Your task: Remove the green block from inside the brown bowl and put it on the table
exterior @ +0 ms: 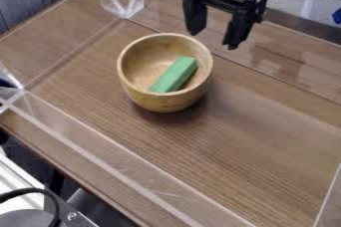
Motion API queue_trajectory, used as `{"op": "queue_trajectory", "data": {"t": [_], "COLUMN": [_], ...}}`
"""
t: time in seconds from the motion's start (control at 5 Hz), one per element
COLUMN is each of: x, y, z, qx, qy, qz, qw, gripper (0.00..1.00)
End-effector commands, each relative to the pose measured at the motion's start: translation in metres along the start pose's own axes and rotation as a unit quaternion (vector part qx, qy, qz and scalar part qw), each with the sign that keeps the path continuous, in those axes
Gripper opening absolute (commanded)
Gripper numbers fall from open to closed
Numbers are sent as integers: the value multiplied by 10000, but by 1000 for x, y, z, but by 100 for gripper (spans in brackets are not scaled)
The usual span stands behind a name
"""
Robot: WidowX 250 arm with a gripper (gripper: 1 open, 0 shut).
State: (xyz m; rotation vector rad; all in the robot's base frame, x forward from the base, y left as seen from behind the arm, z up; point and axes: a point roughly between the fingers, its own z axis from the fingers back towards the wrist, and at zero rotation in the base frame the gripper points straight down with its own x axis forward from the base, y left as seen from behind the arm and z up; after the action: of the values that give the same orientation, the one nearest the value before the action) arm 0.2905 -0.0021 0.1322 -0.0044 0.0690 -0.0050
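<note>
Nothing done yet tbh: green block seen inside brown bowl, frame centre. Gripper spread wide, empty, parked upper right. Table placement pending.

At the top of the frame, right of centre, we see only the end of the arm: the tool and a little of the wrist above it, cut off by the picture's upper edge. All of it is black or very dark, with a matte look. The wrist part is a blocky housing, wider than it is tall, with a slightly lighter grey patch on its top. Two long, narrow fingers reach down from it, flat-sided and blunt at the ends. We cannot make out any screws, cables or markings at this size.
</note>
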Motion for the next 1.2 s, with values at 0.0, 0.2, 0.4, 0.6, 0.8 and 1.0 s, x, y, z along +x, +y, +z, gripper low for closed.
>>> {"op": "queue_trajectory", "data": {"t": [0.0,0.2,0.4,0.6,0.8,1.0], "x": [-2,-5,-7,-10,-10,-8], "y": [7,15,26,37,44,47], "z": [-7,-16,-20,-18,-17,-19], "qx": [34,62,78,82,65,25], "qy": [59,110,90,15,-92,-162], "qz": [27,51,69,66,6,-13], "qw": [10000,9999,9999,9999,9999,9999], "gripper": [100,100,100,100,100,100]}}
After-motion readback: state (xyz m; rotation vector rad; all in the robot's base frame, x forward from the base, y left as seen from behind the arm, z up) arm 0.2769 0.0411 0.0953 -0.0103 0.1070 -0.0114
